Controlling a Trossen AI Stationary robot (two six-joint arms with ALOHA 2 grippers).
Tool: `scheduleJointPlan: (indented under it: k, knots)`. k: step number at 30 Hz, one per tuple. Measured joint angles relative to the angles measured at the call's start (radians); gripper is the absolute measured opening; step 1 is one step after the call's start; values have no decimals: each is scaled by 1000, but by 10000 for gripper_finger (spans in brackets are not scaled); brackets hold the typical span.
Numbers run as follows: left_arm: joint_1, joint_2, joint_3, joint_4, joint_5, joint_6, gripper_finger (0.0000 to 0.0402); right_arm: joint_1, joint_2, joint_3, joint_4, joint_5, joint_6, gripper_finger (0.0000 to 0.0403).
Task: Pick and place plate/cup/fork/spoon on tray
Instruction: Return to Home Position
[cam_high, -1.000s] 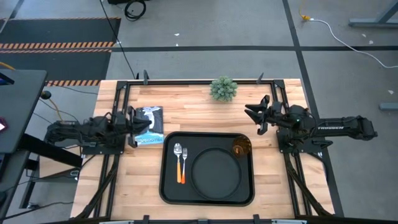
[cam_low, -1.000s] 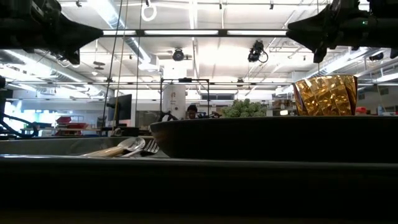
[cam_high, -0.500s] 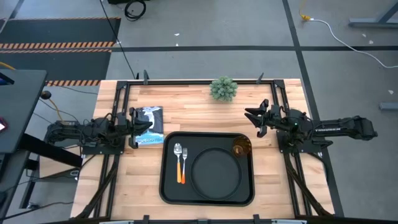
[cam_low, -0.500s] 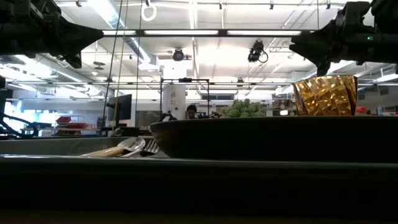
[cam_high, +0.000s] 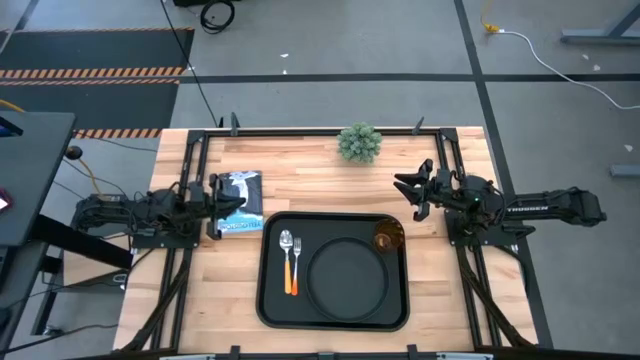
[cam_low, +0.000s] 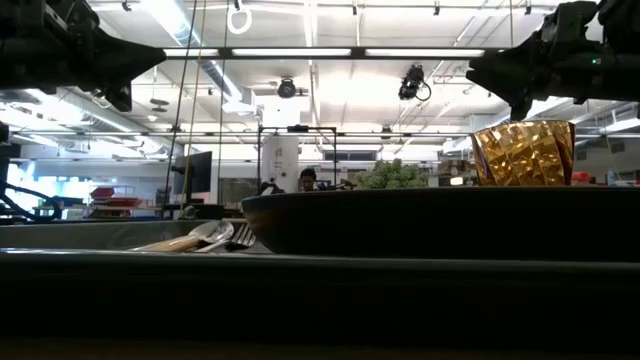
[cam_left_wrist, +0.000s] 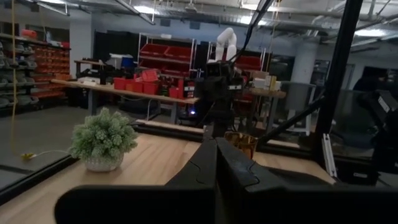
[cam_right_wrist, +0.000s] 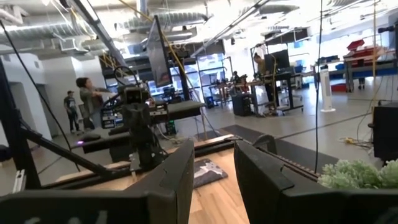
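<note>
The black rectangular tray (cam_high: 268, 300) lies at the table's near middle. On it rest the round black plate (cam_high: 347, 278), the amber cup (cam_high: 388, 237) upright at its far right corner, and the spoon (cam_high: 286, 243) and the orange-handled fork (cam_high: 294, 268) side by side at its left. In the low view the plate (cam_low: 440, 215) and the cup (cam_low: 523, 152) stand behind the tray's rim. My left gripper (cam_high: 222, 205) is shut and empty, held left of the tray. My right gripper (cam_high: 408, 192) is open and empty, held just beyond the cup; its fingers stand apart in the right wrist view (cam_right_wrist: 214, 168).
A blue and white packet (cam_high: 241, 203) lies flat on the table under my left gripper. A small potted plant (cam_high: 360, 142) stands at the far edge. Black frame rails (cam_high: 190, 150) run along the table's left, right and far sides.
My right gripper has sunk a little, staying open. The things on the tray have not moved.
</note>
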Motion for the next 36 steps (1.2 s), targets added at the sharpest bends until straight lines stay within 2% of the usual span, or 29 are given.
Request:
scheduleJointPlan:
  k: [7,20,30,36]
  knots:
    - [0,1,0,-64,0,-15,7,0,0,0,-18,6,-2,121]
    - [0,2,0,-141,39,-47,3,1,0,0,-215,4,-41,121]
    - [0,34,0,-155,61,-45,11,1,0,0,-235,145,-5,121]
    - [0,67,-1,-155,61,-20,12,1,0,0,-235,154,6,121]
